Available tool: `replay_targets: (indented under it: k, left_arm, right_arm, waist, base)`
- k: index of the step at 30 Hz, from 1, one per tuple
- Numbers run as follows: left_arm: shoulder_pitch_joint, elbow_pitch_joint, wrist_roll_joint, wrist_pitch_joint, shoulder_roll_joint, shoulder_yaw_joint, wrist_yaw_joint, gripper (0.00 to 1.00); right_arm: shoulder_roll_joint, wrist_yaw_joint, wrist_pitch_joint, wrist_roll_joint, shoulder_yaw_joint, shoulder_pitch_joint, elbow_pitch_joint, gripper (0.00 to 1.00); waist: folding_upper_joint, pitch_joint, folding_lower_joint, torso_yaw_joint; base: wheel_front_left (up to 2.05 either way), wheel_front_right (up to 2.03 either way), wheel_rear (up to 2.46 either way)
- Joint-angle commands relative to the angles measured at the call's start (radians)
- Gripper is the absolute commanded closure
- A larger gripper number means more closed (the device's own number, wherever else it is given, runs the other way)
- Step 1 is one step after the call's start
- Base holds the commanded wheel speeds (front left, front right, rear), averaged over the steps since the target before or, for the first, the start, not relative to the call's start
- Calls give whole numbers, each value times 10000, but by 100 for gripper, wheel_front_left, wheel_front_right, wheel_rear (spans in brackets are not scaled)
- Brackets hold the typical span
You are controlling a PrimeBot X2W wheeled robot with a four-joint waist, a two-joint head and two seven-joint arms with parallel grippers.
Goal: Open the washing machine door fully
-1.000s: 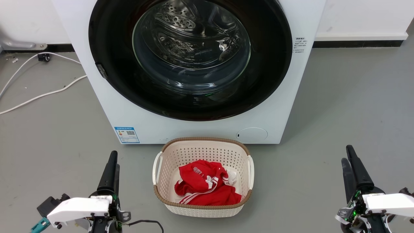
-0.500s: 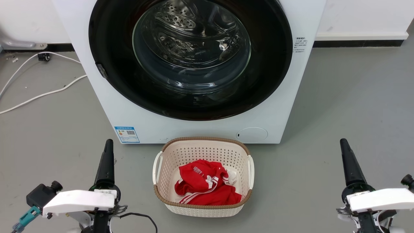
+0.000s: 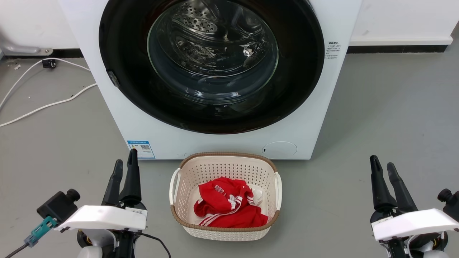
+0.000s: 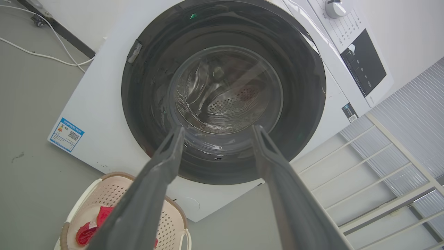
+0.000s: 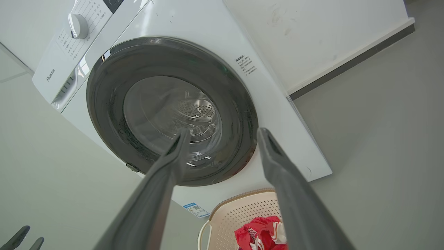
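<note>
Where the head view begins, along its bottom edge, the left gripper (image 3: 125,158) stands at 7 o'clock and the right gripper (image 3: 381,162) at 5 o'clock. Each has its two dark fingers parted with nothing between them. Between the two, at 6 o'clock, a cream perforated basket (image 3: 226,154) sits on the grey floor (image 3: 376,107) with a red garment (image 3: 227,206) crumpled inside. Just beyond the basket rises the white washing machine (image 3: 143,122), with a blue label (image 3: 141,149) at 7 o'clock on its front. At 12 o'clock the washing machine door (image 3: 122,71) lies closed, flush against the machine's front. Its glossy black ring surrounds a clear glass bowl, through which the perforated steel drum shows. Neither gripper touches the door; both are well apart from it. Out at 9 o'clock a white cable (image 3: 46,105) trails over the floor toward the wall.
</note>
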Motion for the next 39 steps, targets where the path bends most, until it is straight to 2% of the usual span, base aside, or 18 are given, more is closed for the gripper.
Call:
replay_targets:
  k: [1, 17, 39]
  left_arm:
    - [-274, -123, 409, -89, 27, -46, -25, 0]
    - [-197, 167, 3112, -552, 73, -382, 15, 0]
    - [-289, 350, 5590, -1108, 159, -629, 200, 0]
  right_arm:
    - [3, 13, -86, -383, -3, -9, -180, 0]
    - [16, 16, 95, -2637, -104, 174, -411, 0]
    - [34, 21, 199, -4994, -130, 349, -593, 0]
  waist:
    - [-1, -4, -1, -2]
    - [-1, -62, -1, -16]
    - [-1, -54, -1, -2]
  base:
    - [0, 0, 0]
    - [0, 0, 0]
    - [0, 0, 0]
